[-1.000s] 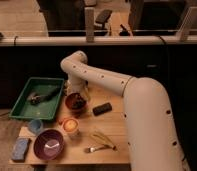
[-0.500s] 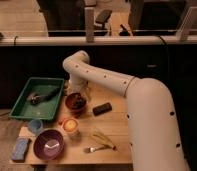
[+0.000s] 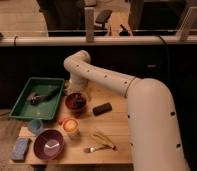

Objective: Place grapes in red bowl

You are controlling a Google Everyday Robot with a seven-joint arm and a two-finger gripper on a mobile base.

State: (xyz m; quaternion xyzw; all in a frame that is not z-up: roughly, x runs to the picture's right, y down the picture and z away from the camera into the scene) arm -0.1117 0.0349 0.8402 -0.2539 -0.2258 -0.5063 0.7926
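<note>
Apparently the main step is done: the grapes (image 3: 78, 102) show as a dark clump inside the red bowl (image 3: 68, 103), which sits on the wooden table (image 3: 119, 125) a little left of the frame's centre. The gripper (image 3: 78, 90) hangs directly above the bowl, at the end of the white arm (image 3: 108, 79) that sweeps in from the lower right of the frame. Its fingers are spread wide and hold nothing, though the wrist partly hides them and whether they touch the fruit cannot be told.

Judging from this, the release is made and the fruit lies where the task wants it. What seems left is only for the gripper to lift clear without dragging the bunch or tipping the bowl.

To the left of the red bowl, the green tray (image 3: 22, 98) holds a long dark object (image 3: 42, 96). An orange cup (image 3: 70, 125) stands just below the bowl, a purple bowl (image 3: 38, 141) sits at the lower left, and a small black block (image 3: 102, 108) lies to the right.
</note>
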